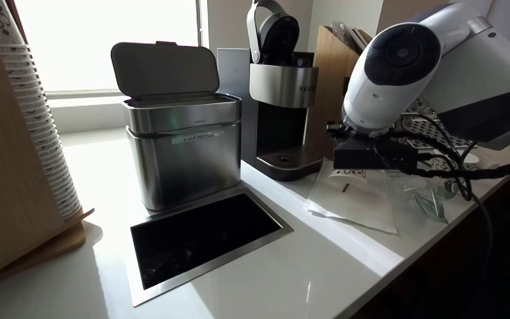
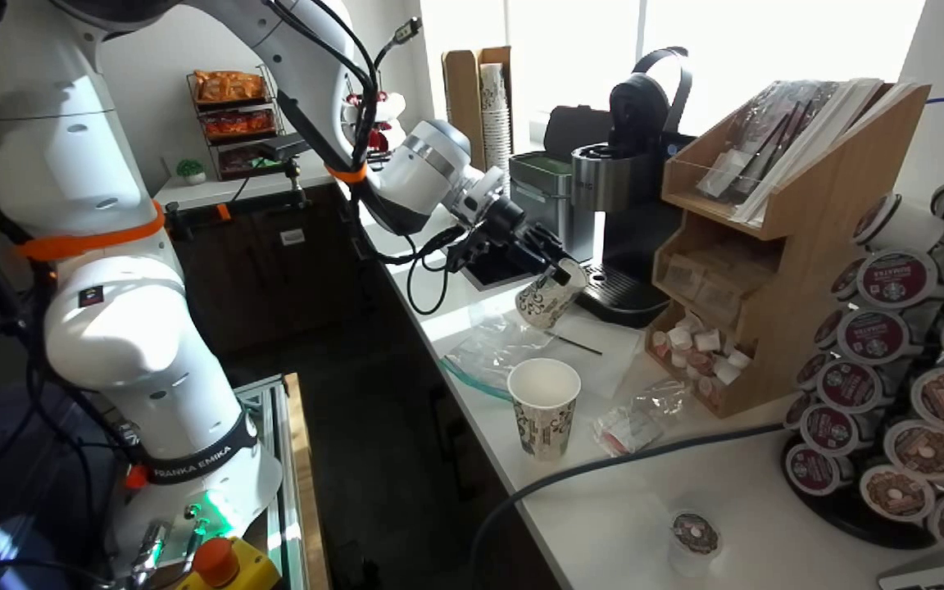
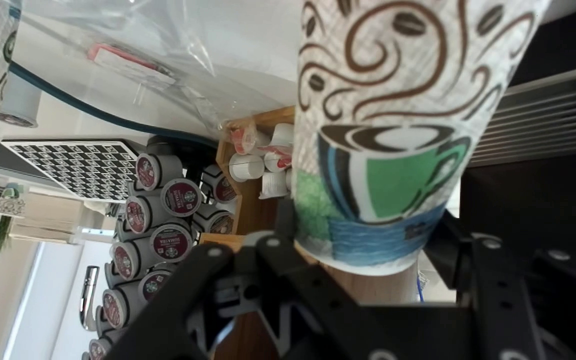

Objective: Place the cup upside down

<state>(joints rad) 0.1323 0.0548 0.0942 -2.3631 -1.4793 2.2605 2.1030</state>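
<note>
Evidently the cup [image 3: 395, 135] is pinched between fingers [image 3: 452, 255] beside the coffee machine [image 1: 281, 86]. Its axis, tilted rim-down, should be straightened.

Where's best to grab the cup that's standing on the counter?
Probably around the middle of the standing cup, coming in sideways over the counter edge. It's upright and tapered, so its middle is slimmer than its rim, and a plastic packet lies on its other side. The gripper is holding another cup, though.
</note>
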